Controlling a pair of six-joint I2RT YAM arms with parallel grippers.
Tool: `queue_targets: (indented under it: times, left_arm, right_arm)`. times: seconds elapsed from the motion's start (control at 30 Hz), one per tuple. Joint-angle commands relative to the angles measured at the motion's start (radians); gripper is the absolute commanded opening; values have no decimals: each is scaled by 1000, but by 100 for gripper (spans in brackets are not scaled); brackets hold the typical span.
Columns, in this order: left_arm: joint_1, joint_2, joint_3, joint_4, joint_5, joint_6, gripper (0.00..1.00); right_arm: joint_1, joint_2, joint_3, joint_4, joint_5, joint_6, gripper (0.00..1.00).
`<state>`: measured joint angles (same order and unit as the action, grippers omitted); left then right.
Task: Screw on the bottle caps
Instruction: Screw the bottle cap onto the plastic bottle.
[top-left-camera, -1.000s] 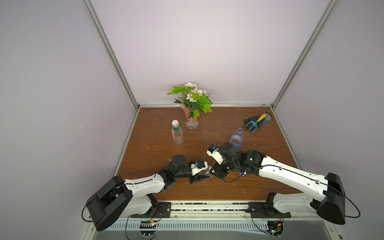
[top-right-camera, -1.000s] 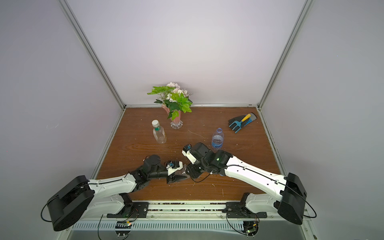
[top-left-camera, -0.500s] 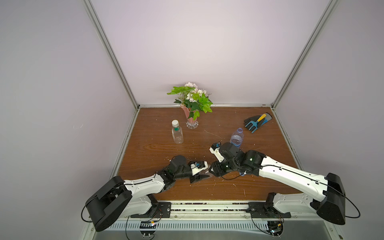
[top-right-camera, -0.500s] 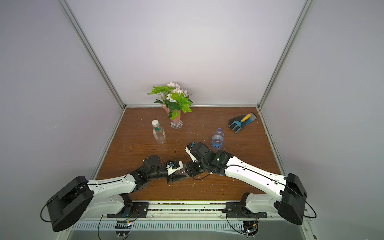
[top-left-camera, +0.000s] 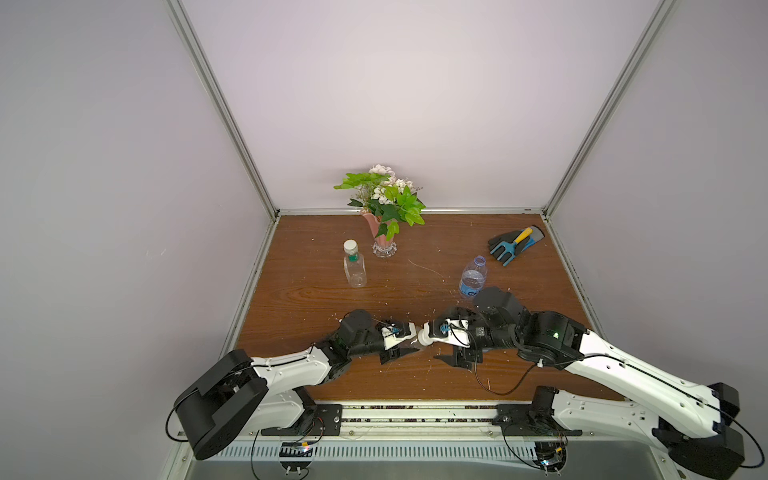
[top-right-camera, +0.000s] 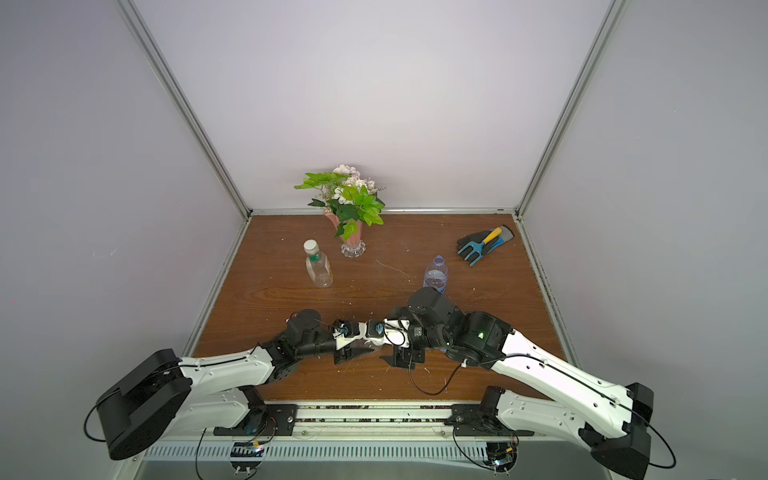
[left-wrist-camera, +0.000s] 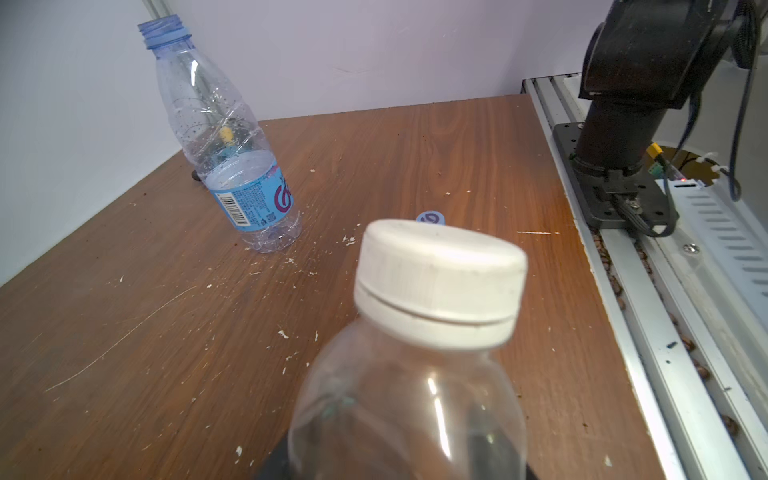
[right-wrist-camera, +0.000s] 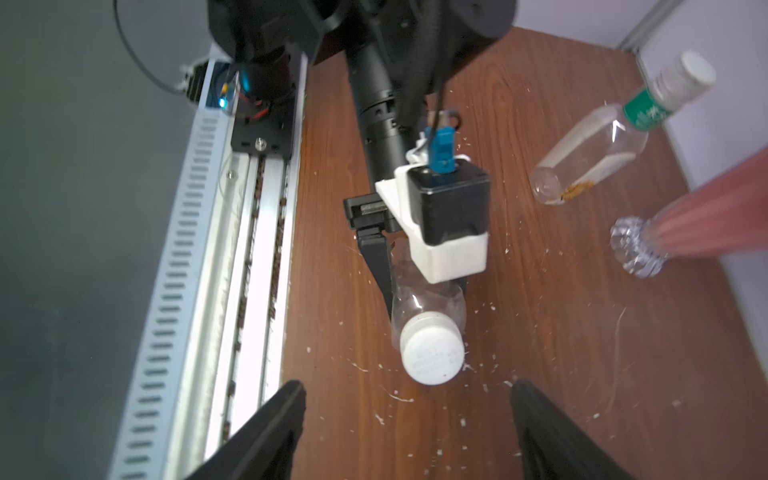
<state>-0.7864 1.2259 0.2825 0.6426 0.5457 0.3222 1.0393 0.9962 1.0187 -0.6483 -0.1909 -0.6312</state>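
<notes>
Grips round bottle (left-wrist-camera: 407, 415) in left gripper (right-wrist-camera: 419, 291), steadying it against twisting | holds right gripper (right-wrist-camera: 409, 395) wide, clear of white cap (left-wrist-camera: 440, 278), seemingly seated on neck | blue cap (left-wrist-camera: 430, 217) on table (left-wrist-camera: 415, 145), near uncapped blue-labelled bottle (left-wrist-camera: 232, 145)

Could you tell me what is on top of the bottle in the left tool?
A white cap sits on that bottle; it covers the threads, so tightness cannot be seen.
</notes>
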Motion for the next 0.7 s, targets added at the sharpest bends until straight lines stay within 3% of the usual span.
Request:
queue_targets:
  times: [0.0, 0.13, 0.37, 0.67]
  left_arm:
    - [-2, 7, 27, -26, 49, 29, 16]
    - [-2, -5, 21, -33, 52, 39, 16]
    - [-2, -12, 14, -33, 53, 45, 16]
    - [-2, 4, 20, -31, 61, 41, 16]
  right_arm:
    - [1, 15, -35, -31, 23, -454, 82]
    - [3, 58, -67, 26, 106, -586, 69]
    - [3, 36, -150, 194, 106, -677, 70]
    - [3, 72, -145, 212, 63, -690, 67]
